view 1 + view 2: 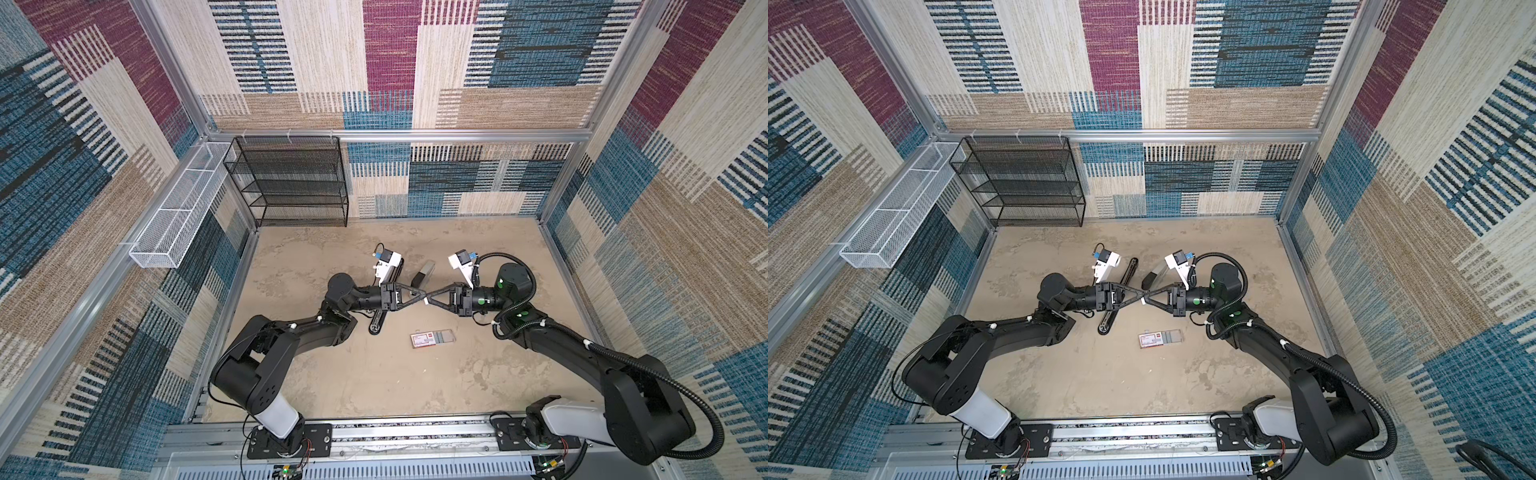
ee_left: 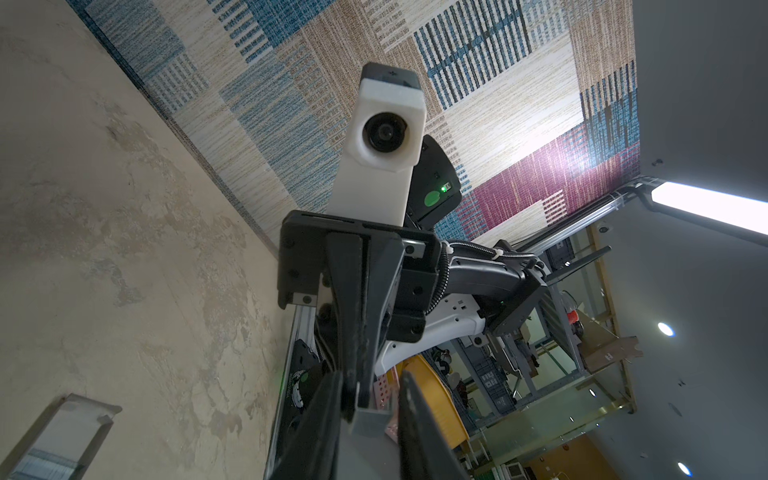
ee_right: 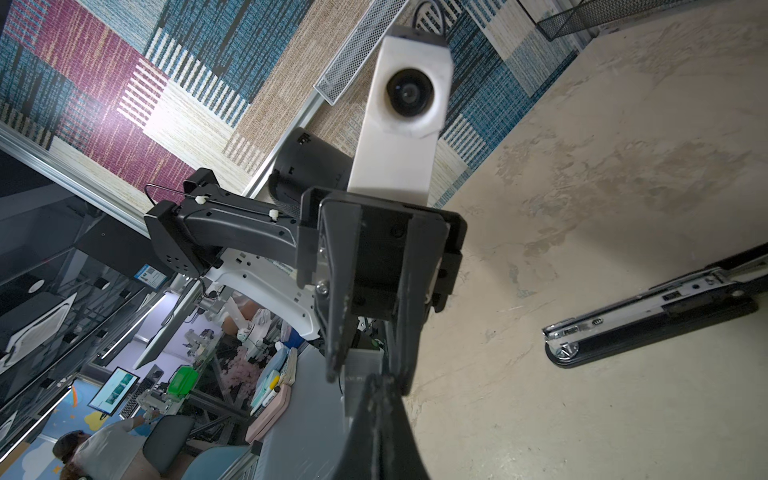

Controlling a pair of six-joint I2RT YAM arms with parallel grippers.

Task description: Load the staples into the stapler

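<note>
The box (image 1: 424, 339), its tray (image 1: 448, 336) sticking out, lies right of the stapler's (image 1: 376, 325) near end. Farther, just right of the stapler and above the table, the right gripper (image 2: 353, 404) pinches the staples (image 3: 361, 362) tight. The left gripper (image 3: 368, 380) stands partly open astride them.

2 black arms (image 1: 266, 345), white lower links (image 1: 278, 411), white wrist-camera housings (image 1: 388, 266), green stickers (image 1: 500, 284), ribbed black cable (image 1: 717, 424)
</note>
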